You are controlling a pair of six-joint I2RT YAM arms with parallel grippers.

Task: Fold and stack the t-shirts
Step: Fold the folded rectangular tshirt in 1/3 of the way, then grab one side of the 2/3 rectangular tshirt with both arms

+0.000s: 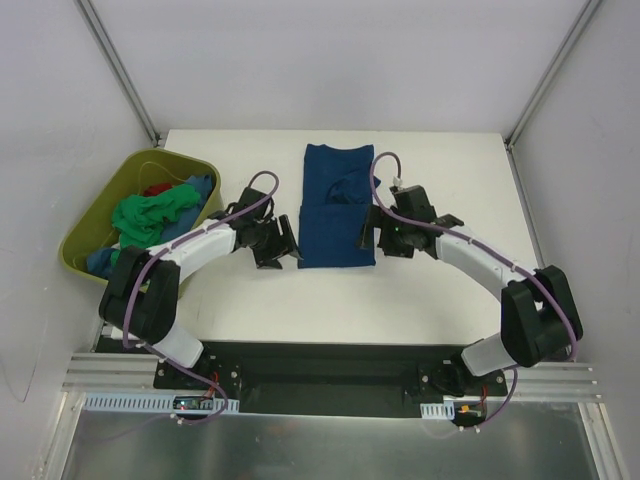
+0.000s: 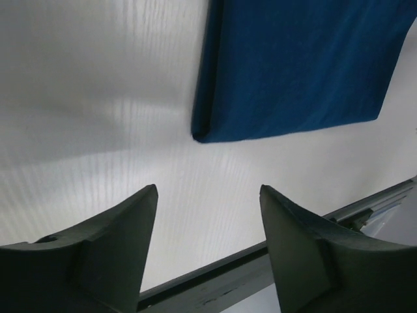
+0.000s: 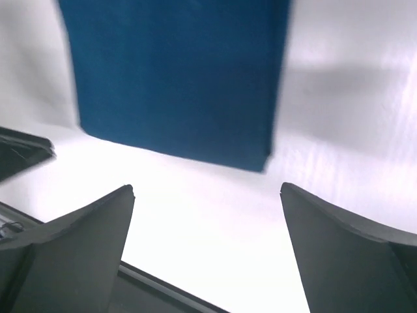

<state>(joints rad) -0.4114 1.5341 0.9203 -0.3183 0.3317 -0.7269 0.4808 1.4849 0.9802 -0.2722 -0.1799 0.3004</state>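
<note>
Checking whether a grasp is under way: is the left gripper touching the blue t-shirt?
Apart. The left wrist view shows bare table between the left gripper and the blue t-shirt.

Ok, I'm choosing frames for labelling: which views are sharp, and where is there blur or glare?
Top external: sharp and evenly lit, the blue t-shirt clear. Left wrist: the shirt's edge is crisp, with streaky glare on the table. Right wrist: blurred throughout, the shirt's edges smeared and the table washed out white.

Blue t-shirt (image 1: 337,205) lies folded flat; others (image 1: 150,215) crumpled in tub (image 1: 95,222).
</note>
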